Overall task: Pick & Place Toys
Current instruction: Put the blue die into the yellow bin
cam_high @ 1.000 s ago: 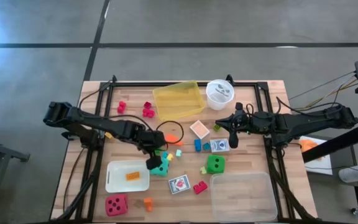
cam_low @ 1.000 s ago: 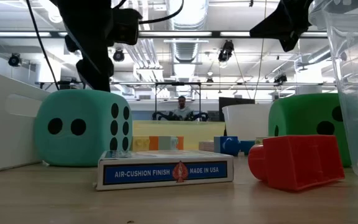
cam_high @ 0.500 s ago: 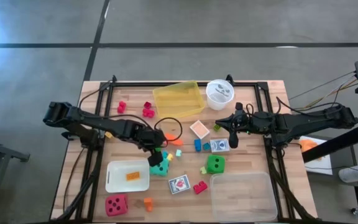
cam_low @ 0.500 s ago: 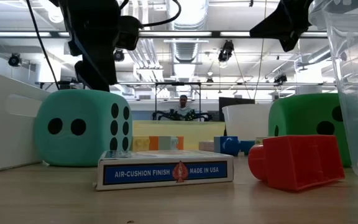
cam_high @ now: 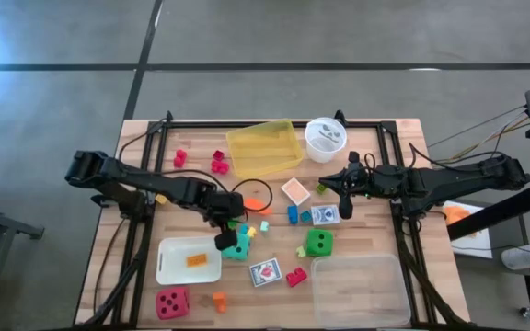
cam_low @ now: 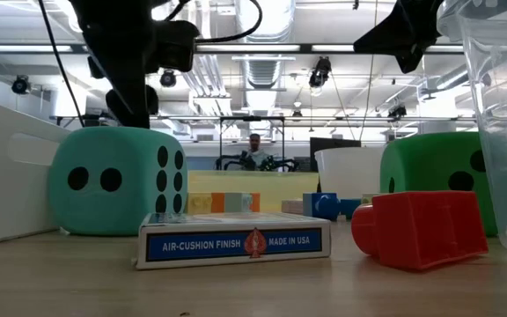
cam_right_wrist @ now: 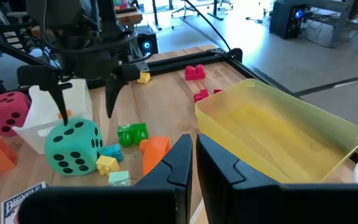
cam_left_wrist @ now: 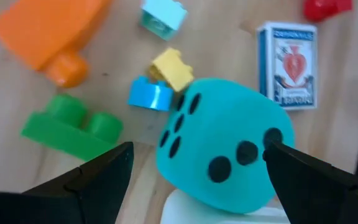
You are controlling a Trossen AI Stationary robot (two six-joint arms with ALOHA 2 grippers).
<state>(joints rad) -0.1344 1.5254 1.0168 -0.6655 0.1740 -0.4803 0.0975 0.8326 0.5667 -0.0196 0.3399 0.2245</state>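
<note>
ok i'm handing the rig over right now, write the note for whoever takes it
Left tool: open, hanging just above the teal die, one finger on each side, not touching it.
Right tool: shut, empty, idle over the table's right half, near the card box.
Toys: teal die beside the white tray, among small loose blocks; green die mid-table; red die at the front left corner; second card box and a red block in front.
Done: one orange block lies in the white tray; yellow tray and clear tray look empty.
Left: nearly every toy.
</note>
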